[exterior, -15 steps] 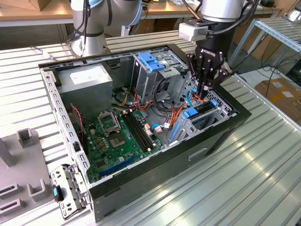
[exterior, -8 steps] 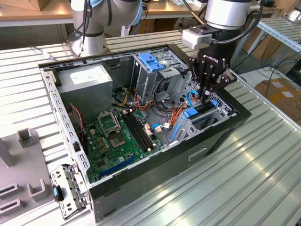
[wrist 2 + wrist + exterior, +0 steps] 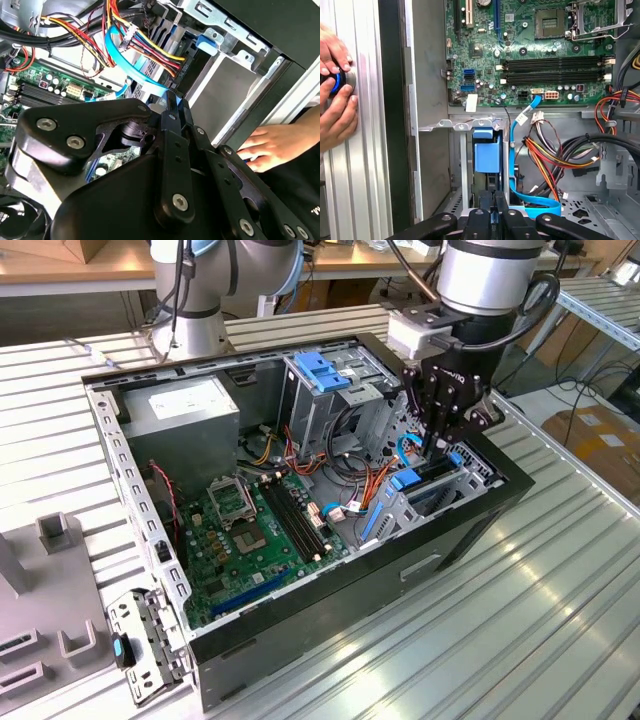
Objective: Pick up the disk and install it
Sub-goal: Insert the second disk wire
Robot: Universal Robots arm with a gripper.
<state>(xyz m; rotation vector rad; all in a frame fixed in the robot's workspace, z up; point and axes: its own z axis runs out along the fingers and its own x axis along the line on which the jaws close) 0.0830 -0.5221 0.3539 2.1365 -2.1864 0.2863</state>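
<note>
Gripper [image 3: 437, 448] fingertips sink behind the drive bay wall [image 3: 470, 472] in the exterior view; their gap cannot be told. Disk [image 3: 432, 472]: a sliver shows inside that bay, rest hidden. A hand [image 3: 335, 95] beside the computer case [image 3: 390, 125] is cut off at the first wrist view's edge.

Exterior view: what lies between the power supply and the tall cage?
Red and yellow cables run through the gap between power supply and cage, seen in the exterior view.

A ribbed metal table [image 3: 520, 620] carries the open computer case [image 3: 330, 590] (a grey fixture [image 3: 45, 630] lies beside it).
</note>
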